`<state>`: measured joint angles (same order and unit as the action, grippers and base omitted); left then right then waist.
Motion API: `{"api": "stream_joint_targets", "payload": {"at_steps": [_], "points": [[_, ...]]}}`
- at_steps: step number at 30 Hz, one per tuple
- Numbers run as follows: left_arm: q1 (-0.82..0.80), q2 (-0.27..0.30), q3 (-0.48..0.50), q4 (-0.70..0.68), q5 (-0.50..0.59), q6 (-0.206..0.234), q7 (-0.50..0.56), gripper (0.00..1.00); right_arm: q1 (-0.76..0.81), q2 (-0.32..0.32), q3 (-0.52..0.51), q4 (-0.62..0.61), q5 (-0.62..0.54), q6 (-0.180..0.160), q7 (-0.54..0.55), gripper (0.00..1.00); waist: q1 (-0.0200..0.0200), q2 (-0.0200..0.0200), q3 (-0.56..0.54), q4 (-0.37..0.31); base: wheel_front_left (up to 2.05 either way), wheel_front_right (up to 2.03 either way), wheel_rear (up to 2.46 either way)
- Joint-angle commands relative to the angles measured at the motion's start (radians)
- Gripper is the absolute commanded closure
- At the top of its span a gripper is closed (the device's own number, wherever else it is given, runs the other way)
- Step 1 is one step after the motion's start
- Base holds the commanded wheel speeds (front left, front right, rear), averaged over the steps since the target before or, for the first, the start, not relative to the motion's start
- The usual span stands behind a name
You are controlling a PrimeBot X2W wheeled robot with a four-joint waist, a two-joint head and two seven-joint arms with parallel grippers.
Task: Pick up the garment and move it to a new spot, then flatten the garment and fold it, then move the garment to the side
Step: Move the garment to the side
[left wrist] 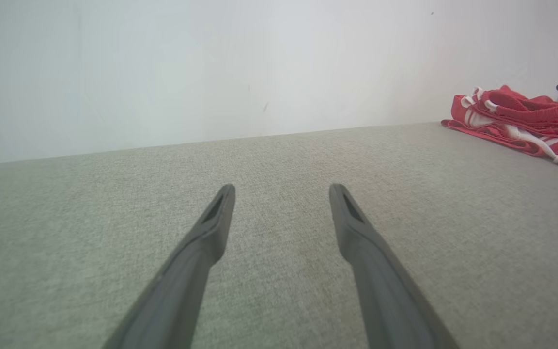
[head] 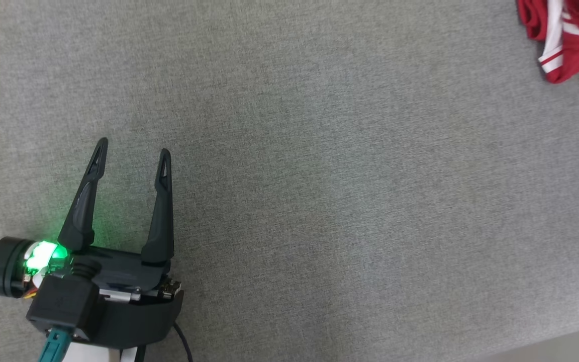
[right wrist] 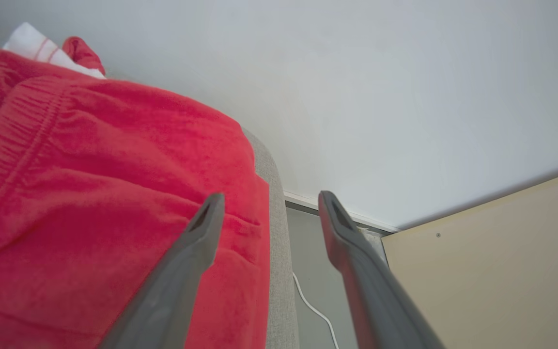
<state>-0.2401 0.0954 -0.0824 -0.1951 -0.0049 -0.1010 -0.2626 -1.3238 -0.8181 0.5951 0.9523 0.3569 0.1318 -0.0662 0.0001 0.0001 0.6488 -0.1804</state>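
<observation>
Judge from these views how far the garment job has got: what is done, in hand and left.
Done, apparently: the red garment lies bundled at the far right of the grey surface, so set aside. In hand: nothing; the right gripper stands open at its edge, the left gripper open, well away. Left: perhaps only pulling back; fold quality unclear.

I find no readable text, label, brand or number from my station, not even on the red garment [left wrist: 526, 114]

Left fingers [head: 161, 211] apart; red garment [head: 571, 55] top right
</observation>
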Motion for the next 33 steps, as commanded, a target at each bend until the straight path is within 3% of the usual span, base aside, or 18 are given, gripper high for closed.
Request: {"api": "stream_joint_targets", "payload": {"at_steps": [1, 11, 18, 33], "points": [[0.014, 0.005, 0.009, 0.017, -0.010, 0.005, -0.003, 0.00, -0.014, 0.012, -0.010, -0.004, -0.006, -0.003, -0.021, 0.00, -0.0001, -0.0001, -0.023, -0.003, 0.00, 0.00, 0.00], [0.074, -0.018, 0.032, 0.089, -0.045, 0.021, -0.003, 0.00, 0.043, 0.066, -0.072, -0.052, 0.003, -0.003, -0.168, 0.00, -0.0001, -0.0001, -0.178, 0.022, 0.00, 0.00, 0.00], [0.148, -0.031, 0.070, 0.135, -0.066, 0.031, -0.003, 0.00, 0.187, 0.136, -0.182, -0.188, -0.007, -0.003, -0.198, 0.00, -0.0001, -0.0001, -0.310, 0.045, 0.00, 0.00, 0.00], [0.266, -0.045, 0.104, 0.202, -0.094, 0.046, -0.003, 0.00, 0.772, 0.419, -0.501, -0.548, -0.102, -0.003, -0.199, 0.00, -0.0001, -0.0001, -0.488, 0.100, 0.00, 0.00, 0.00]]}}
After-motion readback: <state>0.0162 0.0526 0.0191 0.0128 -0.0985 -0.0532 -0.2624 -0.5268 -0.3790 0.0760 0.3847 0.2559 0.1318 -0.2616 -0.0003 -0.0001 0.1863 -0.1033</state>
